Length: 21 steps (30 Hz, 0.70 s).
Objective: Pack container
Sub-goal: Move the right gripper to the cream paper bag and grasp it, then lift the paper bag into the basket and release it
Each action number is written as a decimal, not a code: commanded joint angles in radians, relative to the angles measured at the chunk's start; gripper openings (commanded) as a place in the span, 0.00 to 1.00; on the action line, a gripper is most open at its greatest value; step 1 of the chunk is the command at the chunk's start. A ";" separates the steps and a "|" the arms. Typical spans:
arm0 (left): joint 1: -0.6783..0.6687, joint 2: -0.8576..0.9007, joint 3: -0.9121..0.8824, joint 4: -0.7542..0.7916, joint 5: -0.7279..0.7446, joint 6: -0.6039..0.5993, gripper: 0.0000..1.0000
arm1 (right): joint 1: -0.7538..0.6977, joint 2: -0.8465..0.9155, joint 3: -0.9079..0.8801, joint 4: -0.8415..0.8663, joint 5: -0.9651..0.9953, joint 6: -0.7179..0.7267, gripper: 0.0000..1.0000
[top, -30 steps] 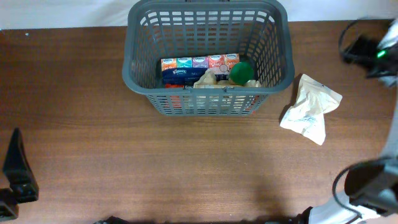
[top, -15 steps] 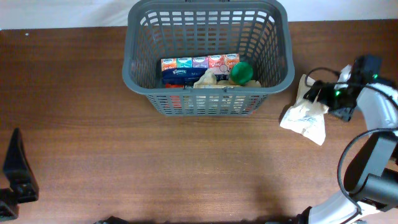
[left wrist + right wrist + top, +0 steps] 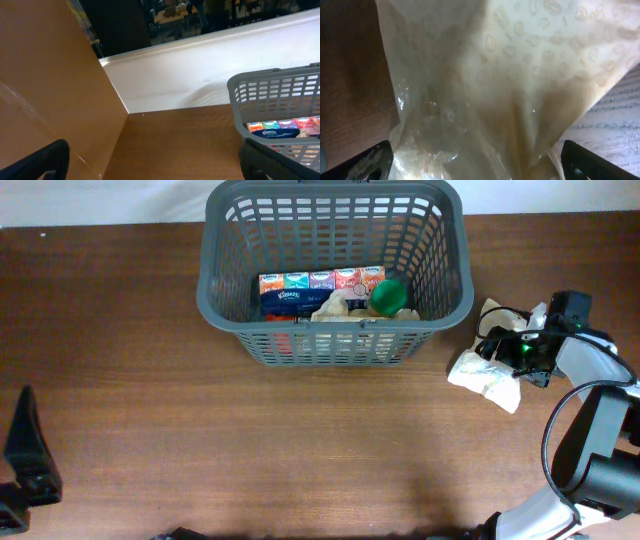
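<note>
The container (image 3: 330, 346) at the far middle of the table (image 3: 150, 430), with the right gripper (image 3: 507, 346) near its right side.
One container, holding one tissue multipack (image 3: 320, 281), one round green thing (image 3: 388, 296) and one crumpled tan wrapper (image 3: 335, 306). One white bag (image 3: 492, 376) lies outside it — the right gripper's fingers are spread either side of this bag. The left gripper (image 3: 150, 161), fingers apart and holding nothing, sits at the near left corner — well apart from the container.

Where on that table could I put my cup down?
The table is bare left of the basket and along the wide strip in front of it. The basket's back half is taken up by the tissue multipack. It's crowded on the right, where the right gripper sits on the white bag.
</note>
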 commanded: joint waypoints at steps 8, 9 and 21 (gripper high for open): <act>0.003 0.002 -0.003 0.000 -0.014 -0.016 0.99 | 0.007 0.134 -0.029 0.038 -0.016 0.069 0.90; 0.003 0.002 -0.003 0.000 -0.014 -0.016 0.99 | 0.007 0.140 -0.029 0.037 -0.018 0.069 0.87; 0.003 0.002 -0.003 0.000 -0.014 -0.016 0.99 | 0.007 0.127 -0.007 0.004 -0.071 0.073 0.25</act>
